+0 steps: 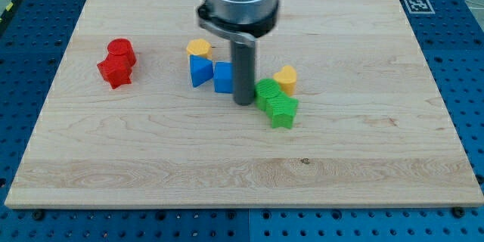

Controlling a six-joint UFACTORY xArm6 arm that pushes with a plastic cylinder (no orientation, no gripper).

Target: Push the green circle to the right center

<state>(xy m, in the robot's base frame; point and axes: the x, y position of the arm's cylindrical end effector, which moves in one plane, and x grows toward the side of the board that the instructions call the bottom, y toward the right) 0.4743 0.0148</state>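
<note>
The green circle (266, 89) sits near the board's middle, touching a green star-like block (281, 111) at its lower right. My tip (243, 102) stands on the board right against the green circle's left side. A yellow block (286, 79) lies just to the upper right of the green circle. A blue block (223, 77) is directly to the left of the rod, partly behind it.
A blue triangular block (200, 70) and a yellow block (198, 47) lie left of the rod. A red cylinder (120, 49) and a red star-like block (115, 71) sit at the view's left. The wooden board (363, 159) rests on a blue perforated table.
</note>
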